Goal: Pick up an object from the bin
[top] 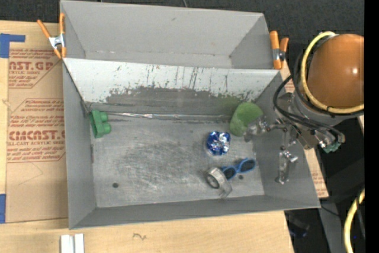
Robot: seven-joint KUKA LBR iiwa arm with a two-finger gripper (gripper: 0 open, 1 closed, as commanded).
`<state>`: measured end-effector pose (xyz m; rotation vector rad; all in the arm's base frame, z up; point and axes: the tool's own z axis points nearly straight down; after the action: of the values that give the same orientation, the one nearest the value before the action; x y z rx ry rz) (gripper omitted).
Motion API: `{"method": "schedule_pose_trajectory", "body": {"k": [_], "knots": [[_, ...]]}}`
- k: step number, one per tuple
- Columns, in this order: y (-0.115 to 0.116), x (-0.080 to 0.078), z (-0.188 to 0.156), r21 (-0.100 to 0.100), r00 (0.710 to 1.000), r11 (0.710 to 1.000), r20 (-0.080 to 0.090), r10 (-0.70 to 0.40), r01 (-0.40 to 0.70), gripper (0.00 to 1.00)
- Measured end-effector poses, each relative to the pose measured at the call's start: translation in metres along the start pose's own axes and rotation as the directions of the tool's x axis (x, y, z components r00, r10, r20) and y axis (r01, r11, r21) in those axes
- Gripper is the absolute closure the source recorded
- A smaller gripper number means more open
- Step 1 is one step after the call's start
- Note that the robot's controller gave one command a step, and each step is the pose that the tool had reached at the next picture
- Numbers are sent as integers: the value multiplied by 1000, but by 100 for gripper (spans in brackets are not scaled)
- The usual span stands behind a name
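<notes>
Our gripper (284, 167) hangs over the bin's (148, 163) right wall, and how wide it stands we cannot tell. A pair of blue sunglasses (238, 167) lies near it, untouched, toward the middle.

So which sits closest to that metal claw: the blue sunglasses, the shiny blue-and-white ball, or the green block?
1. Blue sunglasses: front right, just left of the gripper.
2. Shiny blue-and-white ball: a little further left and back.
3. Green block: far across on the left side.
</notes>
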<state>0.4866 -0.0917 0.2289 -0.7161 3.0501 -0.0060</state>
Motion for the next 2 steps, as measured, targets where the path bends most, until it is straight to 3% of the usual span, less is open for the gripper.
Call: {"method": "schedule_pose_trajectory", "body": {"k": [1, 2], "knots": [[-9, -27, 161, -9, 956, 956, 0, -292, 292, 0], [-10, -27, 158, -6, 957, 957, 1, -292, 292, 100]]}}
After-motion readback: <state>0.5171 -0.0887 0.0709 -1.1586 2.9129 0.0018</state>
